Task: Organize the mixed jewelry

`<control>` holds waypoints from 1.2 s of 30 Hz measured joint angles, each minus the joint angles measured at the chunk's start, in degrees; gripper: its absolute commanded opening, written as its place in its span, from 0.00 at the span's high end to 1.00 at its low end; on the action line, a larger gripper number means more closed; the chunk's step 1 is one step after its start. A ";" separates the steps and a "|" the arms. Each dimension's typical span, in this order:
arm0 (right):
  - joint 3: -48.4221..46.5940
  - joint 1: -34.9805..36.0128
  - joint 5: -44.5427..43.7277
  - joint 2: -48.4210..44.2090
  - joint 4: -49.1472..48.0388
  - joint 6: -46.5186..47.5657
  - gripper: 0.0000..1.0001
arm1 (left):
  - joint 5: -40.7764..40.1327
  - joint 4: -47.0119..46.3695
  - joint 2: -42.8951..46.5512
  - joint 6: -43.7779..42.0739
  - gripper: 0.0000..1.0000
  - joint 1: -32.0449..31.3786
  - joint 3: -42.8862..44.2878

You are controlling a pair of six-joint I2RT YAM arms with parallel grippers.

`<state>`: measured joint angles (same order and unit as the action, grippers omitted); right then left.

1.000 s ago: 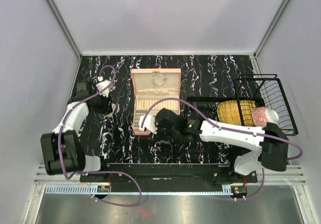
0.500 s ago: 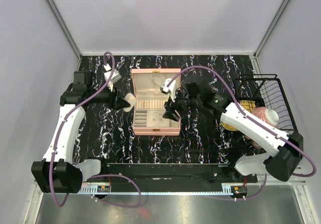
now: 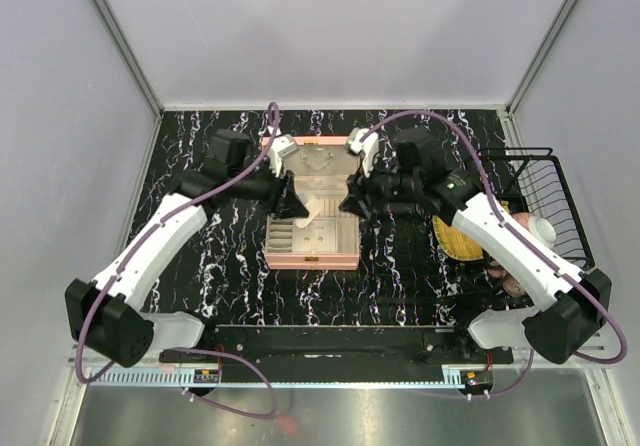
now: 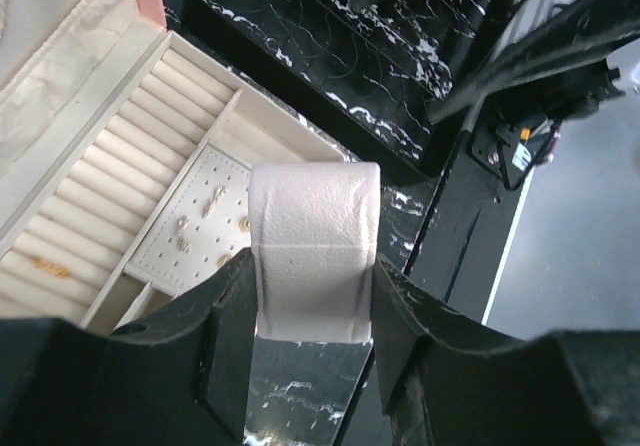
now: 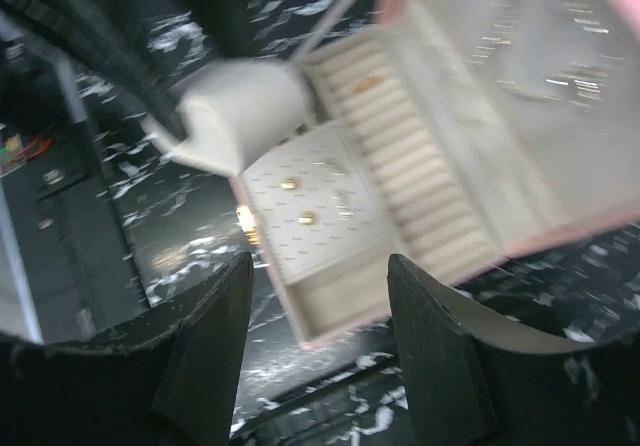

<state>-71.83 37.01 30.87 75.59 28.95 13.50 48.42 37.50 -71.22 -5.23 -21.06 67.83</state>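
The pink case (image 3: pixel 311 262) lies open mid-table, lid up at the back. My left gripper (image 3: pixel 297 204) is shut on a cream cushion roll (image 3: pixel 314 210) and holds it above the case's tray. In the left wrist view the cushion (image 4: pixel 314 246) sits between my gripper's (image 4: pixel 312 301) jaws, above a perforated pad with small gold studs (image 4: pixel 213 204) and a gold ring (image 4: pixel 45 262) in the ring rolls. My right gripper (image 3: pixel 352 200) hovers open and empty at the case's right side. The right wrist view, where my gripper (image 5: pixel 320 296) is open, shows studs (image 5: pixel 291 182), a ring (image 5: pixel 365 84) and a blurred chain (image 5: pixel 560 81) in the lid.
A black wire basket (image 3: pixel 545 201) stands at the right edge. A yellow object (image 3: pixel 468 222) and a pink-and-white object (image 3: pixel 524 232) lie by it. Both arms reach over the case from either side.
My left gripper has carried the cushion rightward from the left of the case to above its tray. My right gripper has moved from the case's front up to its right side.
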 measured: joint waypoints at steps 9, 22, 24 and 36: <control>-1.86 -13.20 -12.28 -2.56 0.07 0.07 0.36 | -21.81 -1.84 -8.94 13.03 1.00 -11.93 4.96; -1.86 -18.97 -16.33 -3.30 0.48 0.15 0.35 | -43.52 1.90 -25.51 32.63 1.00 -21.70 16.39; -1.70 -18.99 -16.26 -3.30 0.46 0.15 0.34 | -46.16 3.32 -26.77 34.93 1.00 -22.77 16.50; 0.00 -19.04 -16.20 -2.14 -0.63 0.15 0.34 | -53.68 9.77 -29.90 46.10 1.00 -27.30 20.33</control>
<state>-71.83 17.98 14.68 73.45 28.32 13.65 -5.26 47.27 -101.12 40.86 -48.36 88.16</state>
